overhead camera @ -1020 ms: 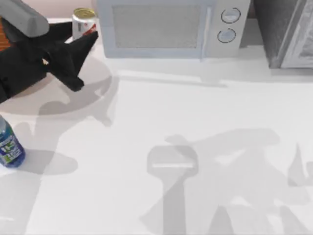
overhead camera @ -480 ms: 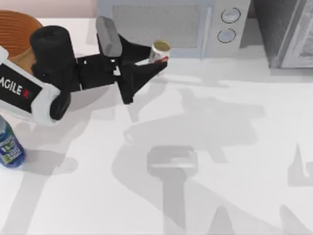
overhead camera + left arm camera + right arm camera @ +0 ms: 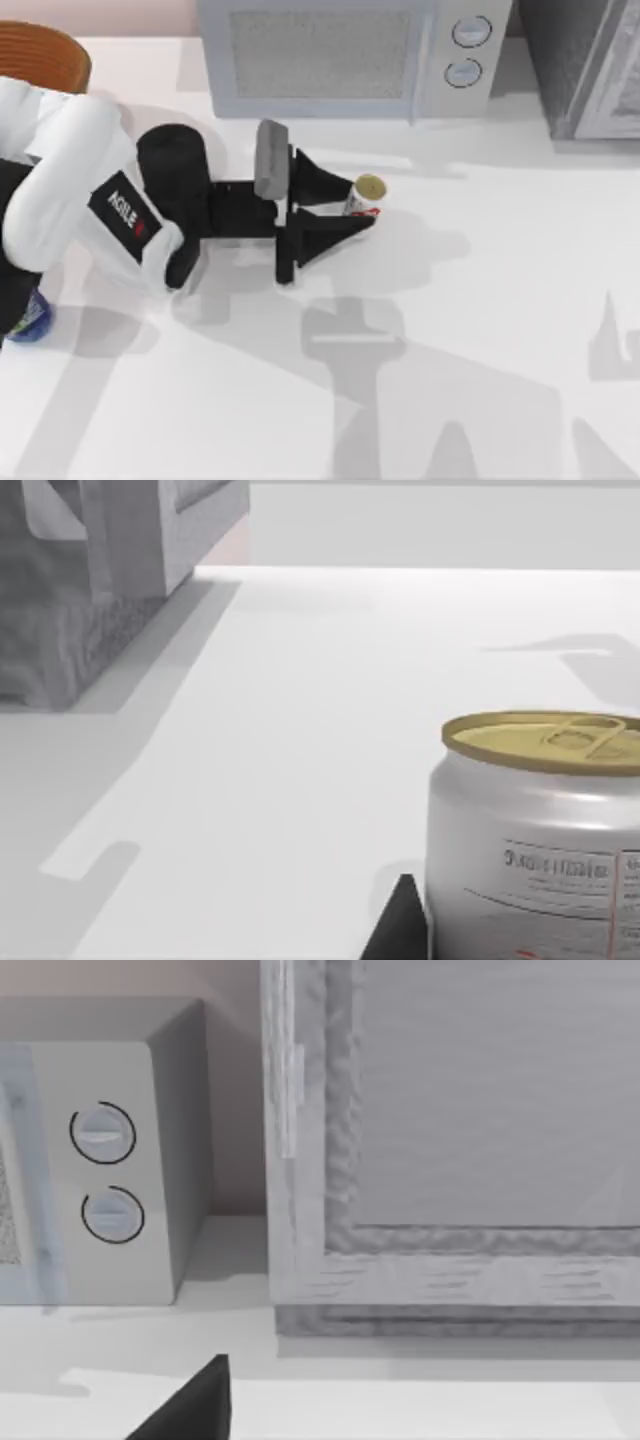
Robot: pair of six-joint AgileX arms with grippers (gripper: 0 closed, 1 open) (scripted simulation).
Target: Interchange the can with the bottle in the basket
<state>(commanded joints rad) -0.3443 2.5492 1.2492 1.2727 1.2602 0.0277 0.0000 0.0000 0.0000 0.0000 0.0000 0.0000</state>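
The can (image 3: 369, 189), red-and-white with a dull gold top, stands upright between the black fingers of my left gripper (image 3: 362, 204), which is shut on it just right of the table's centre, in front of the microwave. The left wrist view has the can (image 3: 540, 830) close up beside one black finger (image 3: 400, 935). I cannot tell whether the can touches the table. The orange-brown basket (image 3: 45, 55) sits at the back left corner. The blue bottle (image 3: 30, 315) stands at the left edge, mostly hidden under my left arm. A dark tip of my right gripper (image 3: 195, 1405) shows in the right wrist view.
A grey microwave (image 3: 350, 55) stands along the back edge, just behind the can. A grey cabinet (image 3: 590, 65) fills the back right corner. White tabletop (image 3: 480, 350) stretches open to the right and front of the can.
My left arm has swung from the back left near the basket toward the table's centre, carrying the can right and forward. The bottle has stayed in place and is now covered by the arm.
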